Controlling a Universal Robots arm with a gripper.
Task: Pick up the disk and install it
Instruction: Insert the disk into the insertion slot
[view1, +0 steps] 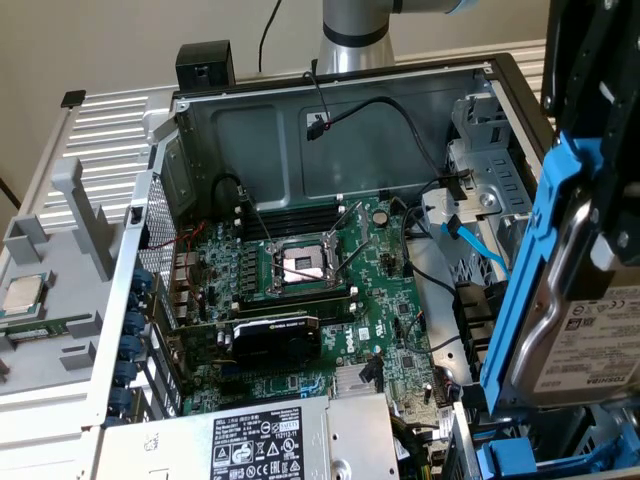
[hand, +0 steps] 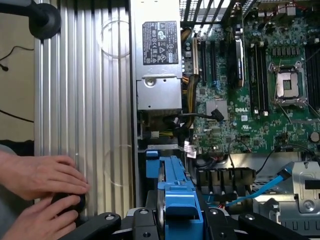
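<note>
Jaws part-closed on the disk (view1: 585, 335) (blue carrier (view1: 520, 290) edge-up) — held over the open computer case (view1: 300, 130).

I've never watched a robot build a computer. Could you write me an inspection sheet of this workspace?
Surface: ribbed metal table with an open computer case on it.
Job's things: disk in its blue carrier, upright at the exterior view's right.
Clutter: CPU chip on a grey tray beside the case.
Tool: shut on the disk.
Cables: blue cable and black cable loose inside the case.
Surroundings: a person's hands at the table's edge.
</note>
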